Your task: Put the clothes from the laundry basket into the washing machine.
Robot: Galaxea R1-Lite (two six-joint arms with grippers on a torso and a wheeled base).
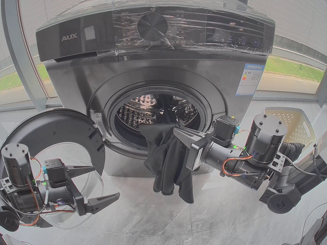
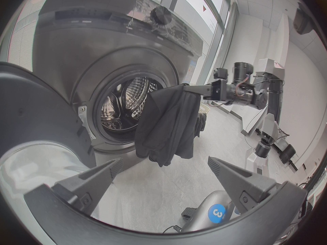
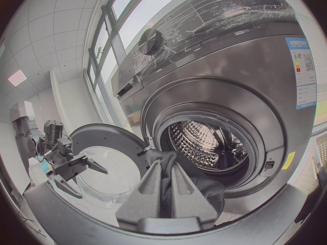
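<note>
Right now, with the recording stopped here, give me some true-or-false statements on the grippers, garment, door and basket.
1. The right gripper is shut on the black garment. True.
2. The door is closed. False: it stands open.
3. The left gripper holds cloth. False: it is open and empty.
4. The garment lies wholly inside the drum. False: most of it hangs outside the opening.
5. The basket stands right of the washer. True.

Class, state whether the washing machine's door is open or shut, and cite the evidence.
Open. The door stands swung out to the robot's left, and the perforated drum shows through the uncovered opening.
</note>
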